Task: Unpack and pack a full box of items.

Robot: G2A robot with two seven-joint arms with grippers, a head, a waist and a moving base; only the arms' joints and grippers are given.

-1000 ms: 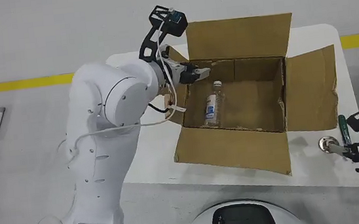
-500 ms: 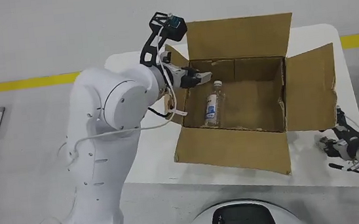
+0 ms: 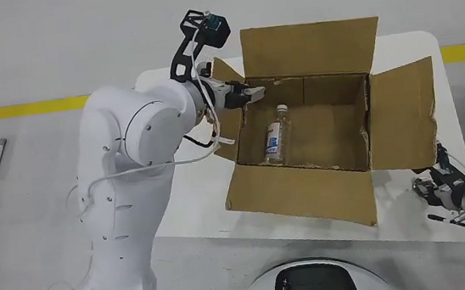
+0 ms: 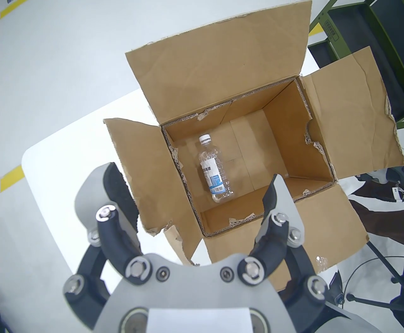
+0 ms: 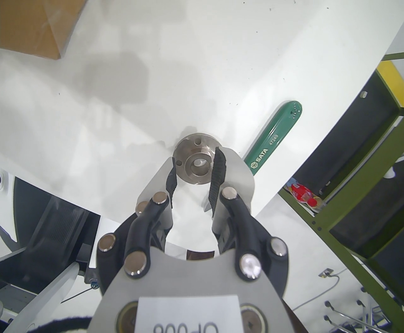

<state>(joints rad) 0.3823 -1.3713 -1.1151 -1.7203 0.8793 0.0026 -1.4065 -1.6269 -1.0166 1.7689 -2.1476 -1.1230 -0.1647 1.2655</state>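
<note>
table [image 5: 94,110] edge is close. we cannot tell if our right gripper [image 5: 195,157] holds the flange [image 5: 190,150]; a slip could drop it. left gripper [image 4: 193,172] hangs released.

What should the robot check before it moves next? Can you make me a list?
1. Box flaps open: ok.
2. Bottle lying alone inside box: ok.
3. Left end effector open: ok.
4. Left end effector down at bottle: not ok, it's above the box's rim.
5. Right end effector around ring: ok.
6. Ring gripped firmly: cannot tell.
</note>
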